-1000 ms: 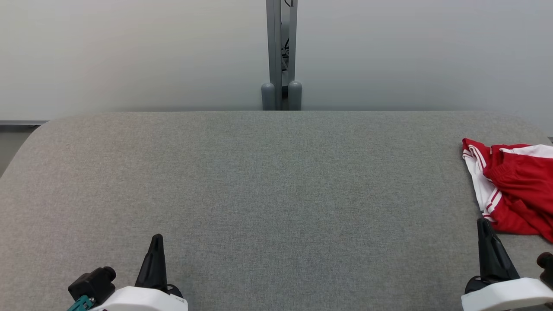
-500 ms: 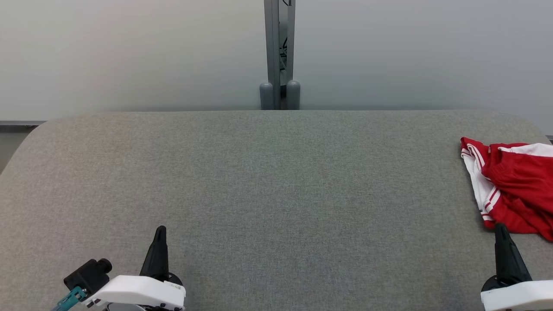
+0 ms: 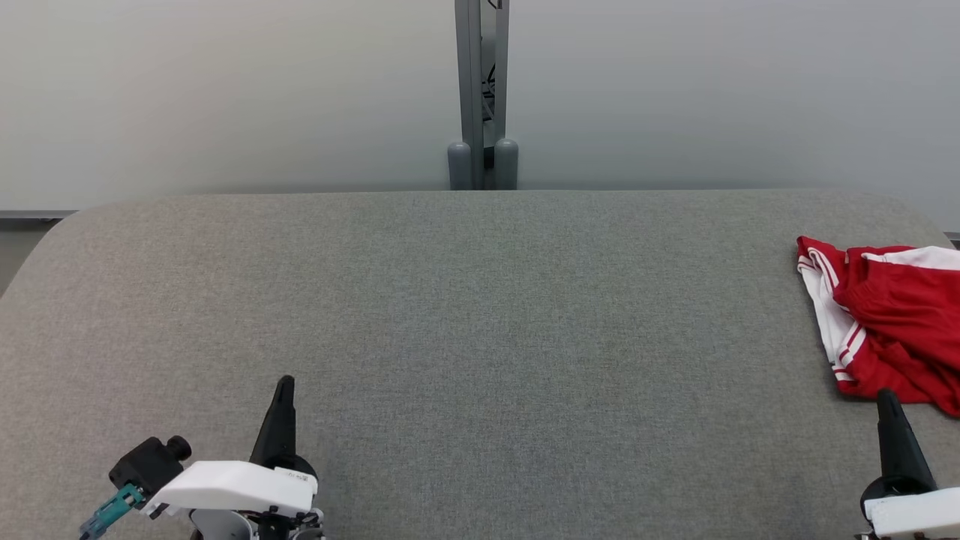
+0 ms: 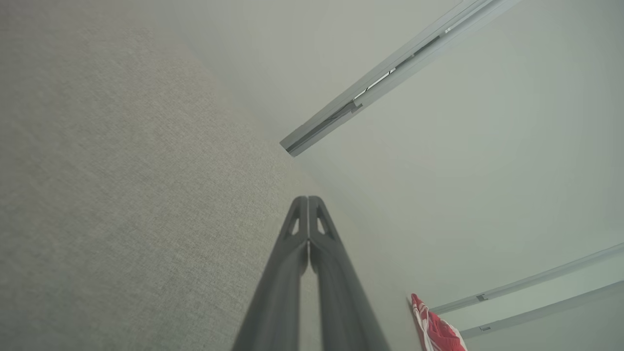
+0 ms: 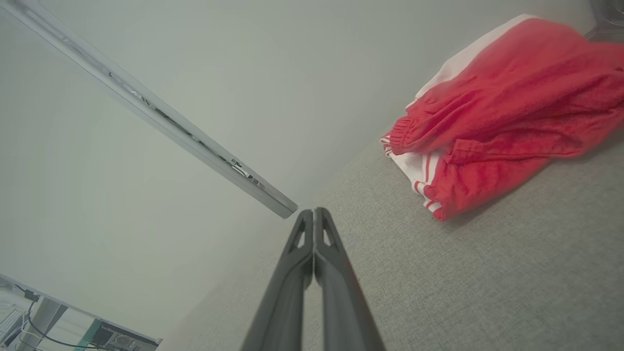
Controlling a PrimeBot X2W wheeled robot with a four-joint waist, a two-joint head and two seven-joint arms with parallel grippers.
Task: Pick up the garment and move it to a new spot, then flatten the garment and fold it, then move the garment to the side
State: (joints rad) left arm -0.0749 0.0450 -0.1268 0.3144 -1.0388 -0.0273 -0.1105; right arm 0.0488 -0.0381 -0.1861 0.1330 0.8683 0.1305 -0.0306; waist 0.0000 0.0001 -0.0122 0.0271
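A table [image 3: 480, 315] covered in grey woven fabric, its far corners rounded, stretches wide. Behind its far edge stands a pale, plain wall [image 3: 225, 90]. A grey metal post [image 3: 480, 75] rises against the wall's middle, with two rounded grey caps [image 3: 459, 161] at its foot.

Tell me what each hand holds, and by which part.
Nothing: the left hand and right hand are shut empty; the red garment lies on the table.
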